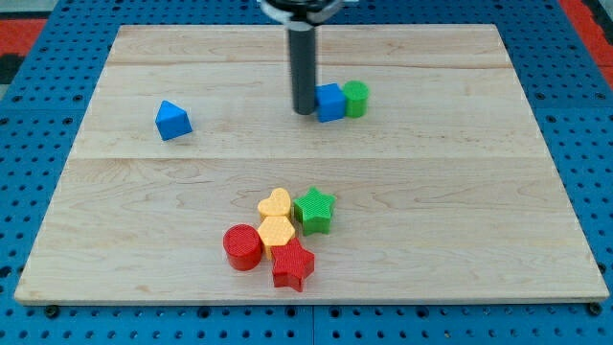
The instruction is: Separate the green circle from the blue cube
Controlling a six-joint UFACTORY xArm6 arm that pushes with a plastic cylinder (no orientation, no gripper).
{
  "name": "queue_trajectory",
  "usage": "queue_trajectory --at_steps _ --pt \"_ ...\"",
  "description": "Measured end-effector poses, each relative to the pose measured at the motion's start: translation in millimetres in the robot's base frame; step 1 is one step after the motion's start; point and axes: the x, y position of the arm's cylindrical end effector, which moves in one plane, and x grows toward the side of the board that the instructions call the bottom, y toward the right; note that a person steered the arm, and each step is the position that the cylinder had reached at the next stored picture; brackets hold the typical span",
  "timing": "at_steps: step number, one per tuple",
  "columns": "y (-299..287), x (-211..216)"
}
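One rod, my tip [304, 111], touches the blue cube [330, 102] beside the green circle [356, 98].

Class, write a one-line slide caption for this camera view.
My tip sits just left of the blue cube, which touches the green circle on the wooden board.

standing upright, dark rod descending from the view's top, my tip [304, 111] seemingly resting on the surface.
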Motion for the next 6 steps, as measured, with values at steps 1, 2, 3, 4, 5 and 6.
queue_trajectory --at_steps 1,2,3,4,5,6 --pt "-6.6 -44.4" --pt "7.3 -53.0" --pt "65.9 -15.4" --pt "97.6 22.9" --pt "91.7 15.8" --pt "86.4 -50.7"
